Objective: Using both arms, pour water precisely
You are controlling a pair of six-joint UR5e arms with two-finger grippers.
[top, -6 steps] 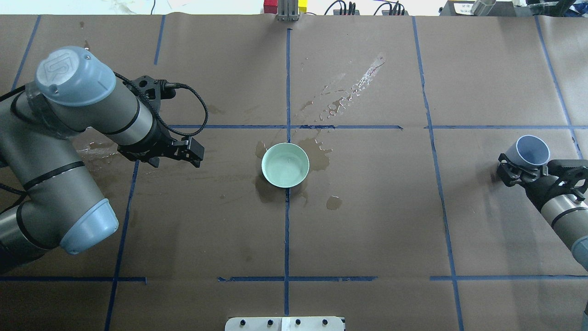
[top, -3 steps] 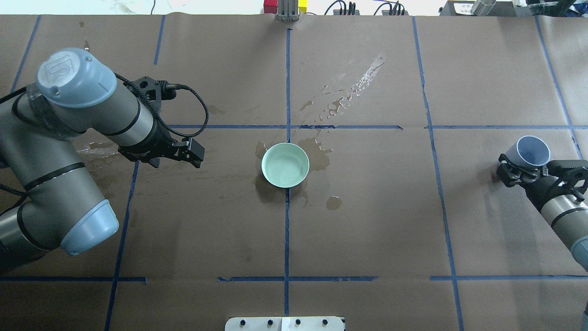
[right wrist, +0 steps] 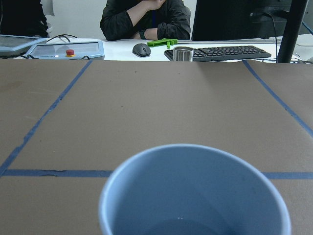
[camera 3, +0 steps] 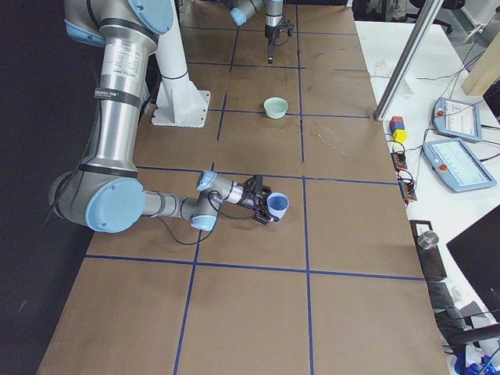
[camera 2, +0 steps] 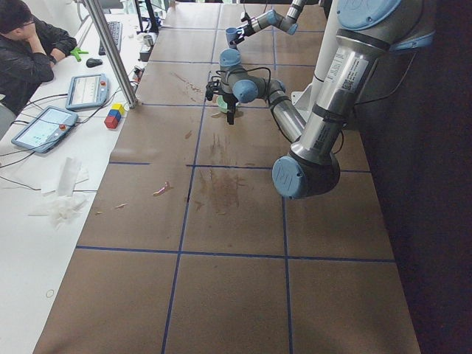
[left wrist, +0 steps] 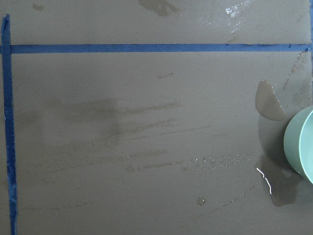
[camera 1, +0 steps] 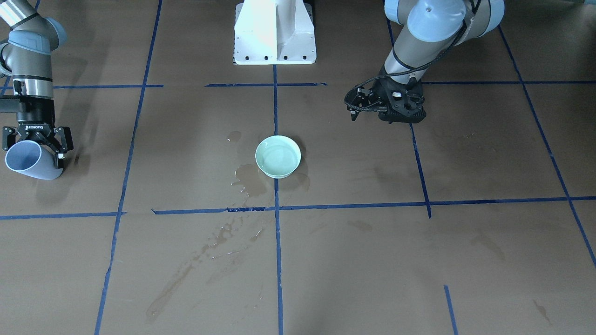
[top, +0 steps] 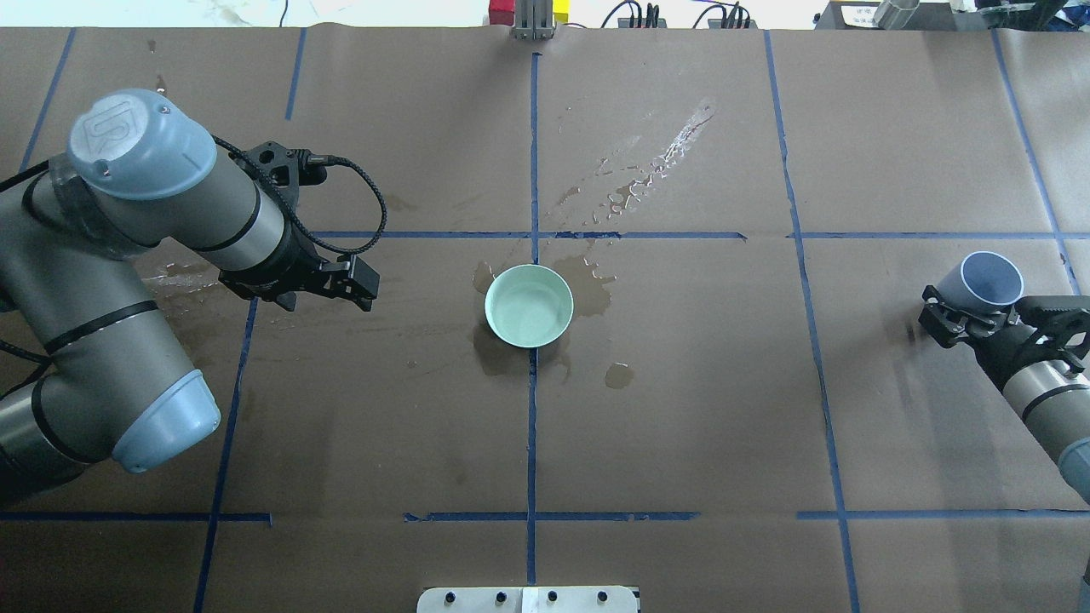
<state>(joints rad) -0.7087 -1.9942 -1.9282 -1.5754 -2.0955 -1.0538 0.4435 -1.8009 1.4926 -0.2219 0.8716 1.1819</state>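
Observation:
A mint-green bowl (top: 528, 305) stands at the table's centre, also in the front view (camera 1: 278, 156) and at the right edge of the left wrist view (left wrist: 301, 147). The water (camera 1: 277, 160) in it shows as a faint sheen. My right gripper (top: 966, 313) is open around a pale blue cup (top: 988, 279), tilted on the table far to the bowl's right. The cup's mouth fills the lower middle of the right wrist view (right wrist: 195, 196). My left gripper (top: 364, 288) is empty, its fingers wide apart, left of the bowl and above the table.
Dark wet blotches (top: 588, 285) ring the bowl, and a spill streak (top: 656, 166) runs beyond it. Blue tape lines (top: 532, 426) grid the brown paper. The white pedestal (camera 1: 274, 32) stands on the robot's side. Operators, tablets and a keyboard (right wrist: 230, 51) lie past the far edge.
The ripple in the bowl has settled. The cup in my right gripper has shifted very slightly to the right. The left arm has barely moved.

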